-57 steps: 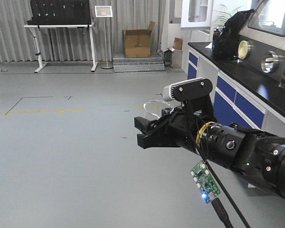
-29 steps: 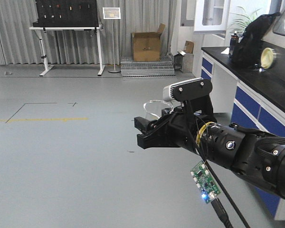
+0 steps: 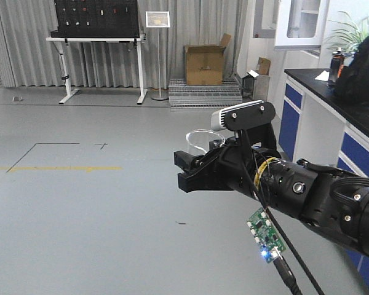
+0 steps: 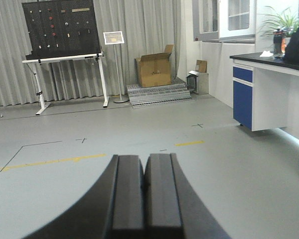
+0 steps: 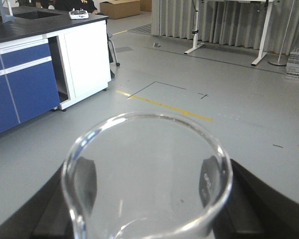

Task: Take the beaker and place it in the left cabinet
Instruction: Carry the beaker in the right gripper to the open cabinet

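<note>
Within right claw (image 5: 149,211), upright beaker (image 5: 145,167).

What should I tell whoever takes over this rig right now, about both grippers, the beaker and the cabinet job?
Left gripper: shut, empty.
Right gripper: shut on the beaker, held upright above the floor.
The left cabinet: I cannot pick it out in any view.
Done: beaker picked up.
Left: carry the beaker to the left cabinet, set it inside, let go.
</note>
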Available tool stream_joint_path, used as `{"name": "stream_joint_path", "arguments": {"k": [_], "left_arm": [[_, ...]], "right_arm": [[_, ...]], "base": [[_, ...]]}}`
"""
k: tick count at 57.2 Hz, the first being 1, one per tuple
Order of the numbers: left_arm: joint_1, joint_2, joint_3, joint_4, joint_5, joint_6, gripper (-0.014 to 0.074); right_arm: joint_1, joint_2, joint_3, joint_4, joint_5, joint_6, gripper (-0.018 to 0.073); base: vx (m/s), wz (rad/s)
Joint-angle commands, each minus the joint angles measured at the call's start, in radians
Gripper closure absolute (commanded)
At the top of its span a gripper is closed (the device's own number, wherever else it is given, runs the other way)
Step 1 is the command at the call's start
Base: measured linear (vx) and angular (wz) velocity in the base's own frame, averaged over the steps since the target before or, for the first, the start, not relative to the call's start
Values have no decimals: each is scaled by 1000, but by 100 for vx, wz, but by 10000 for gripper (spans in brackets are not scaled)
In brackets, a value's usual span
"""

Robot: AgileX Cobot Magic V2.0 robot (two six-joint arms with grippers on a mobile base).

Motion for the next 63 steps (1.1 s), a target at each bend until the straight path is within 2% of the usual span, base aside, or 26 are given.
{"name": "stream_joint_path", "arguments": {"k": [1, 63], "left_arm": [[-1, -18, 16, -7, -84, -3, 595], [-1, -18, 16, -7, -84, -3, 595]], "right_arm": [[-1, -44, -35, 9, -55, -1, 561], [-1, -44, -35, 9, -56, -1, 561]], "base": [[61, 5], [65, -3]]}}
